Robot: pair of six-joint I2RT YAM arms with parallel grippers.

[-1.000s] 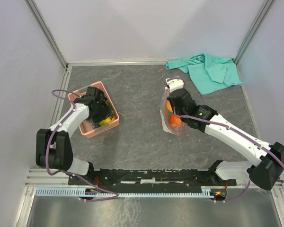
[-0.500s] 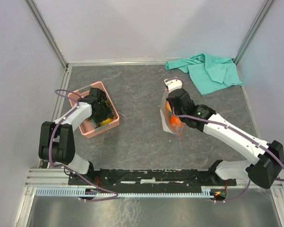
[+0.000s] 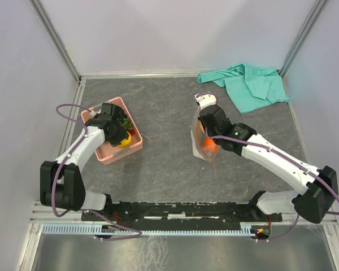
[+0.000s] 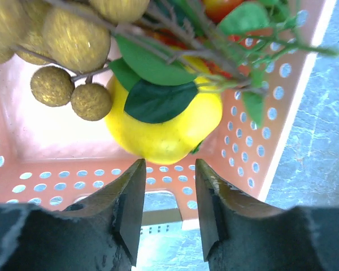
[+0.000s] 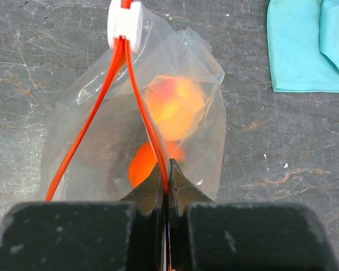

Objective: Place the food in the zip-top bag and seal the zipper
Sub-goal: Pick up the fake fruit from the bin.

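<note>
Over grey tabletop (image 3: 168, 165), right pincer (image 5: 165, 172) pinches zipper (image 5: 144, 113); left pincer (image 4: 168, 209) gapes narrowly near lemon (image 4: 164, 127).

Brown berries (image 4: 73, 39) cropped above (red fruit (image 4: 223, 5), perhaps, behind leaves (image 4: 158, 101))

Pretty clearly a robotics lab test cell, not anyone's home. Plain pale wall panels (image 3: 175, 34) box in a dark stone-patterned tabletop (image 3: 164, 164), with bare aluminium frame posts (image 3: 55, 39) in the far corners. Two white-and-black robot arms (image 3: 277, 161) are bolted to a black mounting plate (image 3: 181, 210) on slotted metal rails (image 3: 51, 213) along the near edge.
</note>
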